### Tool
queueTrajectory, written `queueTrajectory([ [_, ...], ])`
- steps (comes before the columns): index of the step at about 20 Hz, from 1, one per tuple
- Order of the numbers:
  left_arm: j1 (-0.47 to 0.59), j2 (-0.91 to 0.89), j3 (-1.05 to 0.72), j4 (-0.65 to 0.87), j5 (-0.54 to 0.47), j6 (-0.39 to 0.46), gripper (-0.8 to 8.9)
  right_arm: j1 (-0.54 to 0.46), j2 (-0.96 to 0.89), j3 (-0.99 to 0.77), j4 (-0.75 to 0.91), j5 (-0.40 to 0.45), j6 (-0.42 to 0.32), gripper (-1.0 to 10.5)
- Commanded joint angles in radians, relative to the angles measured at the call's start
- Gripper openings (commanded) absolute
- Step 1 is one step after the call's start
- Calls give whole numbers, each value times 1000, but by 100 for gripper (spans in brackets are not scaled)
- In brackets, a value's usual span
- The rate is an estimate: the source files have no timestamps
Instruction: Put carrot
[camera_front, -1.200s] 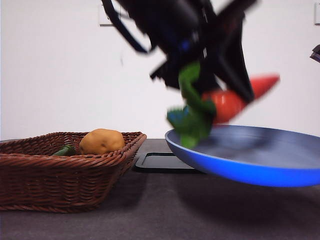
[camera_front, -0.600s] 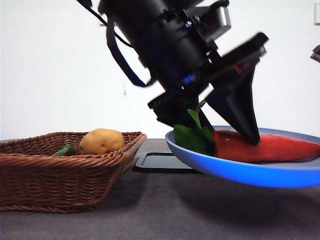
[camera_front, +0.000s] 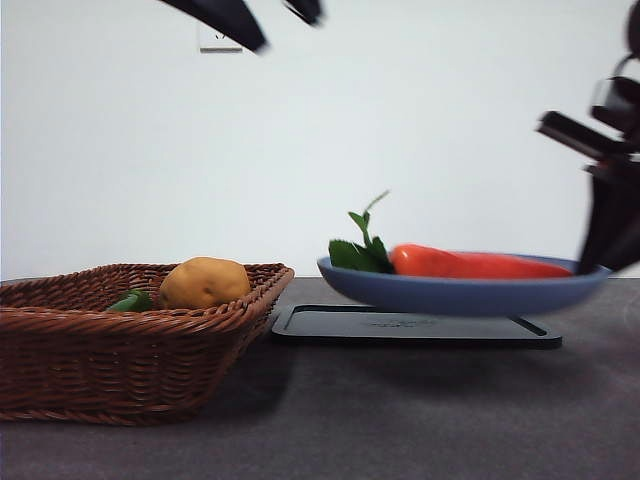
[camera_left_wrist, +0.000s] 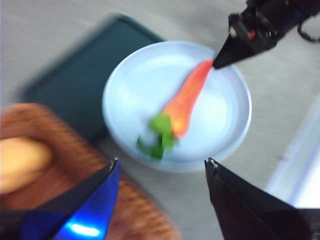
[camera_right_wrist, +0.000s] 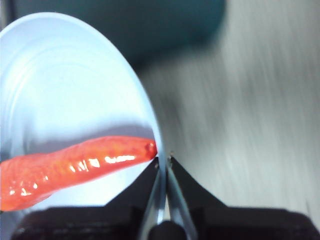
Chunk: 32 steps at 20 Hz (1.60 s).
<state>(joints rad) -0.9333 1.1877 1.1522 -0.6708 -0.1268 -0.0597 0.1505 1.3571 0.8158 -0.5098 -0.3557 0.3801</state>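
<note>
The carrot (camera_front: 470, 264) (camera_left_wrist: 187, 97) (camera_right_wrist: 75, 162) lies flat in a blue plate (camera_front: 460, 296) (camera_left_wrist: 145, 75) (camera_right_wrist: 60, 75), its green leaves pointing toward the basket. My right gripper (camera_front: 602, 255) (camera_right_wrist: 164, 161) (camera_left_wrist: 220, 62) is shut on the plate's rim next to the carrot's thin tip. It holds the plate level, just over the black tray (camera_front: 410, 328); I cannot tell whether the plate touches the tray. My left gripper (camera_left_wrist: 161, 162) (camera_front: 240, 15) is open and empty, high above the plate and basket.
A brown wicker basket (camera_front: 120, 350) (camera_left_wrist: 75, 150) stands to the left of the tray. It holds a yellow-brown potato (camera_front: 203, 282) (camera_left_wrist: 22, 157) and a small green vegetable (camera_front: 128, 300). The dark tray (camera_left_wrist: 70, 85) lies under the plate.
My left gripper let go of the carrot and rose out of the front view's middle. The carrot now lies in the plate. The plate moved back over the tray, with the right arm showing at its rim.
</note>
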Motion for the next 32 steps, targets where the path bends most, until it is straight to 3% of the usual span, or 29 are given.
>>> queueTrajectory([
  [1,-8,-42,14,-16,-44,12,298,-5,159,151,15,-2,-30,5],
  [7,-8,-86,14,-45,-56,8,297,-10,542,500,0,-5,-31,5],
  [11,-8,-86,14,-25,-56,8,297,-12,635,556,-7,-5,-32,8],
  [15,-8,-86,14,-25,-56,8,297,-12,640,556,1,-4,-35,192],
  [17,-8,-86,14,-22,-57,9,297,-12,640,556,3,-5,-34,222],
  [20,-8,-84,14,32,-126,55,296,-14,603,556,-25,-5,-34,219],
  [24,-3,-78,14,250,-304,144,283,-14,452,556,-159,-4,-97,154],
  [25,9,-77,14,311,-330,144,229,-12,407,556,-191,-4,-121,94],
  [27,48,-70,14,402,-338,144,27,4,307,556,-241,0,-195,3],
  [32,168,-69,14,392,-332,147,6,111,64,540,-292,179,-240,6],
])
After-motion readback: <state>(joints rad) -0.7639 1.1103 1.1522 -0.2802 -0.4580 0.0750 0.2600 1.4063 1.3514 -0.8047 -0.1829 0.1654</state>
